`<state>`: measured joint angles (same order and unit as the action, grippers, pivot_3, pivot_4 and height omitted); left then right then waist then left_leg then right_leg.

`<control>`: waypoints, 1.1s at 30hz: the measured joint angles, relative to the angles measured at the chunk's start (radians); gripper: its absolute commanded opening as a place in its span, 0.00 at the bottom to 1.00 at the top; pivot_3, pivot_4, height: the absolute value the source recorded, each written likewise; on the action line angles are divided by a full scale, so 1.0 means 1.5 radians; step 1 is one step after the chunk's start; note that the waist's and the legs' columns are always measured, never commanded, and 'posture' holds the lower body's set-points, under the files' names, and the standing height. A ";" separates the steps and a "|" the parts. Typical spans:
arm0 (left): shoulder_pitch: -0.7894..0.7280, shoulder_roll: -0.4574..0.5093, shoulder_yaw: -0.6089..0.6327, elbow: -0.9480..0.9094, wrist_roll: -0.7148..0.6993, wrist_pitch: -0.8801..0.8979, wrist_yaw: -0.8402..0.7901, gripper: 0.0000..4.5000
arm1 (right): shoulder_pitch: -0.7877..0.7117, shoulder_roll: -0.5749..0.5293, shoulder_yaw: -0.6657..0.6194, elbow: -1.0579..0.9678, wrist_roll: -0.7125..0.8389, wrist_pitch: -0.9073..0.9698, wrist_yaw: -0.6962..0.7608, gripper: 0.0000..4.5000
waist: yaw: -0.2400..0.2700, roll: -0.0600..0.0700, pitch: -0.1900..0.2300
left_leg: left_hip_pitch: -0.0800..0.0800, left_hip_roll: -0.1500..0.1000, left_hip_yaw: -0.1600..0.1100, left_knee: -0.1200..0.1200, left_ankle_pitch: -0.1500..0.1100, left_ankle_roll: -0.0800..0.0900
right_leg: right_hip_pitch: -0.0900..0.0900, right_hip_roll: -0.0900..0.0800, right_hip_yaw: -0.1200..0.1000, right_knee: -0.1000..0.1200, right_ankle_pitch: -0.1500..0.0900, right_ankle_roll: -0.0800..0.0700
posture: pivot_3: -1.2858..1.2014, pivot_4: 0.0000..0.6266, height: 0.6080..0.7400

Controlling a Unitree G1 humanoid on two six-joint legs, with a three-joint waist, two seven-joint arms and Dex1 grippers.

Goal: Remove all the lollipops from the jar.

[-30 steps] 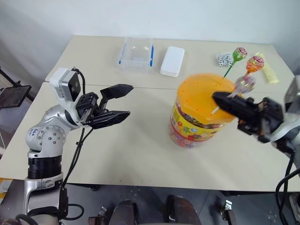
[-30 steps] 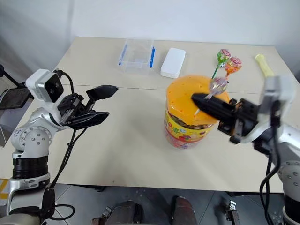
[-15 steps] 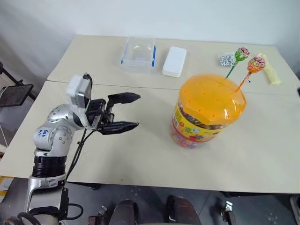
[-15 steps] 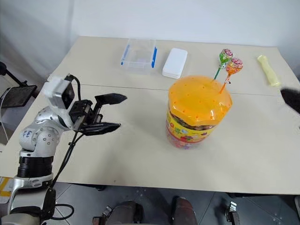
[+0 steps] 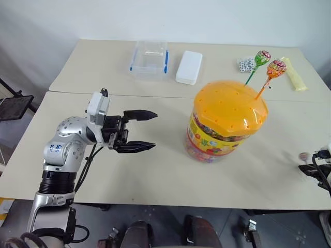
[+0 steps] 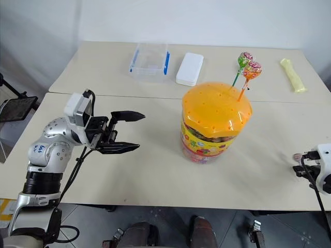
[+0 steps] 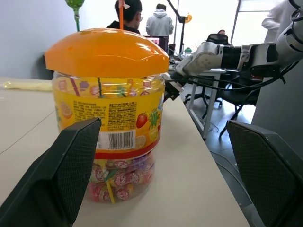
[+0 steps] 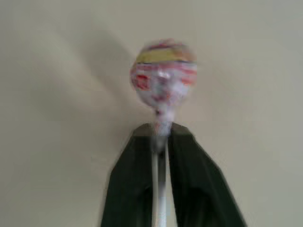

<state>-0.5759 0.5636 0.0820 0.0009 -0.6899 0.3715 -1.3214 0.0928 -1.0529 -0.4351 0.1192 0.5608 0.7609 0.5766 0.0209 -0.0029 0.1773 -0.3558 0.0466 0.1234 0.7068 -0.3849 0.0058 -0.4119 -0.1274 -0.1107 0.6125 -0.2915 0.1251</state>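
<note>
Standing on the table (image 5: 155,170), the jar (image 5: 225,124) sits just ahead of the left gripper (image 5: 148,131), well apart from its tips; that gripper hangs level above the tabletop with its two black fingers (image 5: 140,114) spread wide and nothing between them. Two lollipops rise from holes in the jar's orange lid (image 5: 230,106) on the side far from the left gripper: a green-stick lollipop (image 5: 262,58) and an orange-stick lollipop (image 5: 276,68), side by side. Off beyond the jar, at the table's right side, the right gripper (image 8: 161,135) has its fingers narrowly closed around the stick of the white-stick lollipop (image 8: 163,75), whose wrapped head juts just past the fingertips over bare tabletop.
</note>
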 measured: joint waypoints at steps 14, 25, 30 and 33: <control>0.001 -0.040 0.057 -0.024 -0.090 0.070 0.080 1.00 | -0.170 0.019 -0.137 -0.208 0.206 -0.124 0.248 0.67 | 0.000 0.000 0.000 | 0.001 0.000 -0.001 0.001 0.000 0.000 | 0.000 0.000 0.000 0.002 0.000 0.001 | 0.52 0.24 1.00; -0.015 -0.062 0.078 -0.023 -0.124 0.095 0.116 1.00 | -0.287 0.081 -0.047 -0.273 0.301 -0.052 0.184 0.67 | 0.002 -0.001 0.001 | -0.001 0.000 -0.003 0.003 0.000 0.000 | 0.000 -0.001 -0.002 0.003 0.000 0.001 | 0.52 0.24 1.00; -0.015 -0.062 0.078 -0.023 -0.124 0.095 0.116 1.00 | -0.296 0.090 -0.027 -0.283 0.311 -0.040 0.184 0.38 | 0.003 -0.001 0.001 | -0.001 0.000 -0.003 0.003 0.000 0.000 | 0.000 -0.001 -0.002 0.003 0.000 0.001 | 0.52 0.24 1.00; -0.015 -0.066 0.078 -0.023 -0.126 0.096 0.119 1.00 | -0.296 0.091 -0.027 -0.279 0.310 -0.041 0.186 0.15 | 0.003 -0.001 0.001 | -0.001 0.000 -0.003 0.003 0.000 0.000 | 0.000 -0.001 -0.002 0.003 0.000 0.001 | 0.52 0.24 1.00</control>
<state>-0.5980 0.4644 0.1995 -0.0336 -0.8792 0.5158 -1.1425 -0.3514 -0.9168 -0.4751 -0.2995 1.0258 0.7001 0.8563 0.0254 -0.0042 0.1783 -0.3579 0.0460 0.1187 0.7111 -0.3852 0.0055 -0.4118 -0.1284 -0.1136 0.6168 -0.2909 0.1262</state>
